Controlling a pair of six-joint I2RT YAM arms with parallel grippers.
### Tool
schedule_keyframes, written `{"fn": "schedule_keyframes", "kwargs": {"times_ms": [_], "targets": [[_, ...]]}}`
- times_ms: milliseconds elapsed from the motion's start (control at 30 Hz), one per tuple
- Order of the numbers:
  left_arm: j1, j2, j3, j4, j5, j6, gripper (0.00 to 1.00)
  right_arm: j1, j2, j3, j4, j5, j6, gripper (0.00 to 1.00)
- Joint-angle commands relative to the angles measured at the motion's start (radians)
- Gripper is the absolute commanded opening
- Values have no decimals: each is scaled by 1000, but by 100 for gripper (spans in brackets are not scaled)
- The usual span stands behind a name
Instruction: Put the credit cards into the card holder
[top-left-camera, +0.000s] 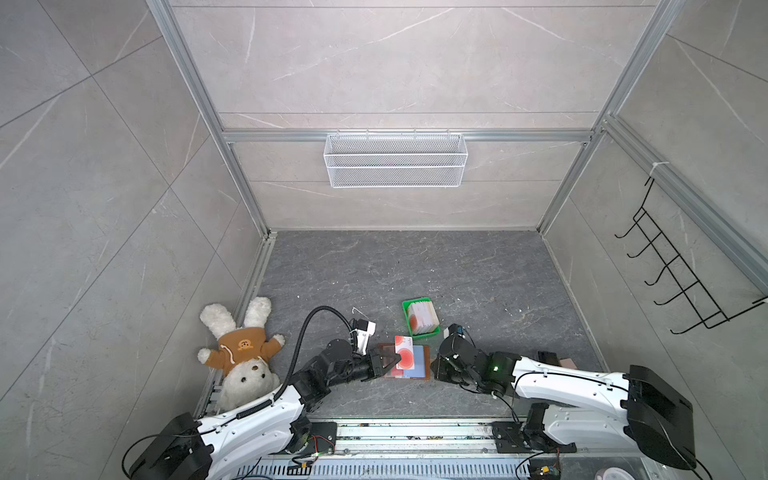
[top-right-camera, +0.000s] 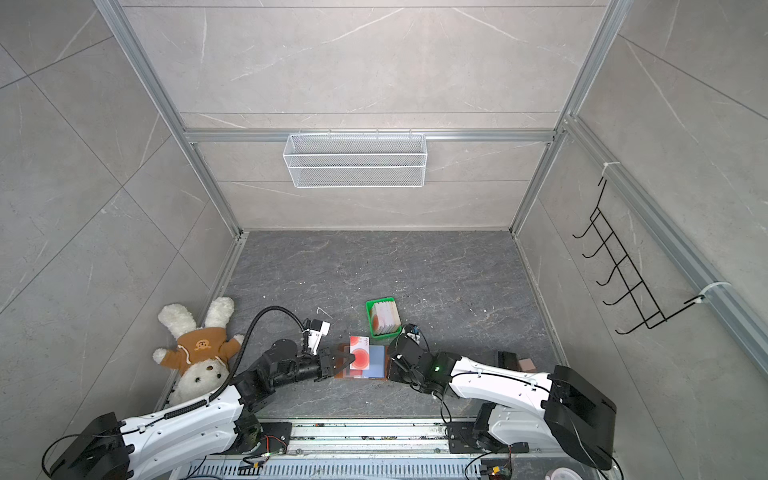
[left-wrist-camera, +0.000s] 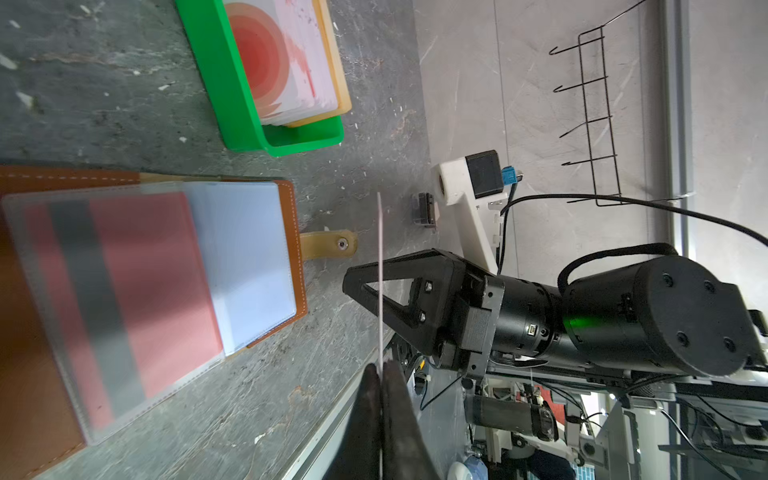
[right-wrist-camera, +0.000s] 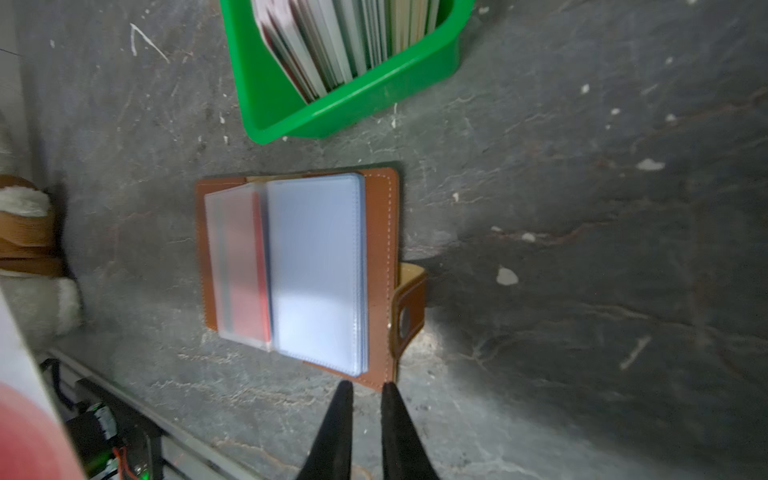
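The card holder lies open on the dark floor, tan leather with clear sleeves over a light-blue panel. One sleeve holds a red card with a dark stripe. My left gripper is shut on a pinkish-white credit card with a red-orange circle, which hangs over the holder's left half; the left wrist view shows that card edge-on. The other credit cards stand in a green tray. My right gripper hovers at the holder's snap-tab edge, slightly open and empty.
A plush rabbit lies against the left wall. A white wire basket hangs on the back wall and a black hook rack on the right wall. Small dark and pink blocks sit behind the right arm.
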Motion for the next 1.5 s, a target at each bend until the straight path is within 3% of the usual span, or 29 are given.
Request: {"fn": "schedule_keyframes", "kwargs": {"times_ms": [0,400,733,1067,1467], "targets": [[4,22,5,-27,-19,33,0,5,42,36,-28,35,-23,18],[2,225,67,-30,-44,69,0,4,119,47,-11,42,-52,17],[1,166,121,-282,-113,154,0,5,165,65,-23,45,-65,16],[2,169,138,-335,-109,164,0,5,173,65,-15,49,-66,16],[2,192,111,-174,-60,108,0,4,165,47,18,33,-57,16]]}}
